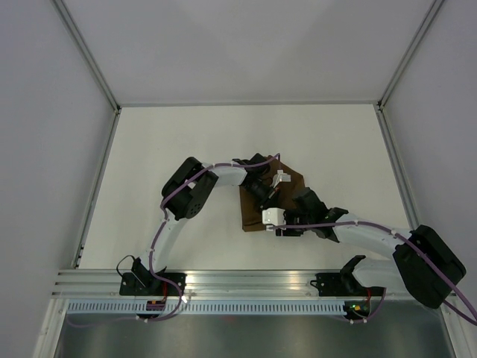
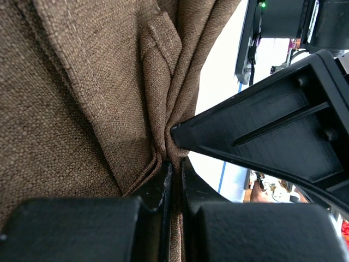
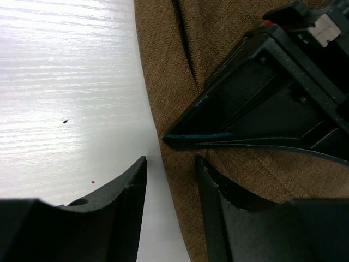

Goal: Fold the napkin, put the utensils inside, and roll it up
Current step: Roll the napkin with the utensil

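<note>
You are working on a white table boxed in by plain grey walls. An aluminium rail runs along the near edge, where the arm bases sit. From above, both wrists crowd over the napkin, so you see only its far corner and a strip of one side, and its middle is covered. In the left wrist view the cloth fills most of the frame and its outline is cut off.

The napkin is dark brown, coarse-woven and matte, bunched into long creases with a hemmed flap folded over. Your left gripper is pinched tight on a gathered fold of it, and the creases run straight into the closed fingers. Your right gripper has its fingers spread and straddles the napkin's edge, one finger over bare table and the other over cloth. The left gripper's fingertip sits just ahead of it.
</note>
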`<action>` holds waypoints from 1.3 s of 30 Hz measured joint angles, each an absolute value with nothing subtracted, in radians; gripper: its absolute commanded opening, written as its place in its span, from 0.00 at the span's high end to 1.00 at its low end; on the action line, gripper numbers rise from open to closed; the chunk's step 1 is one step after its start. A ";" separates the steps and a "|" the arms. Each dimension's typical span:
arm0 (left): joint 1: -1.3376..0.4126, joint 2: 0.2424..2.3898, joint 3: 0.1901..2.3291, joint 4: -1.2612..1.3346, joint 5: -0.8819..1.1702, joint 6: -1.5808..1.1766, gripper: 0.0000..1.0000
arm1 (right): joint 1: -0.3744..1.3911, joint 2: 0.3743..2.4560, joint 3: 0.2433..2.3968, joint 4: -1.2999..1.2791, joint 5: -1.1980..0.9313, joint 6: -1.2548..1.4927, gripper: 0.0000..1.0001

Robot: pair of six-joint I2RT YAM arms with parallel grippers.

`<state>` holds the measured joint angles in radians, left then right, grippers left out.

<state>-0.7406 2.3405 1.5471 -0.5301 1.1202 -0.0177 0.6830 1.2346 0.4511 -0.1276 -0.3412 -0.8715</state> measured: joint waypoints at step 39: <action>-0.721 2.361 1.580 -0.596 1.131 -0.018 0.80 | 0.701 1.355 0.551 -0.197 -0.330 -0.939 0.87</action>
<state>-0.7208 2.3611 1.5799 -0.5964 1.1313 -0.0181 0.7010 1.3548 0.5514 -0.1967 -0.3298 -0.9394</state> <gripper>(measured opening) 0.184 0.275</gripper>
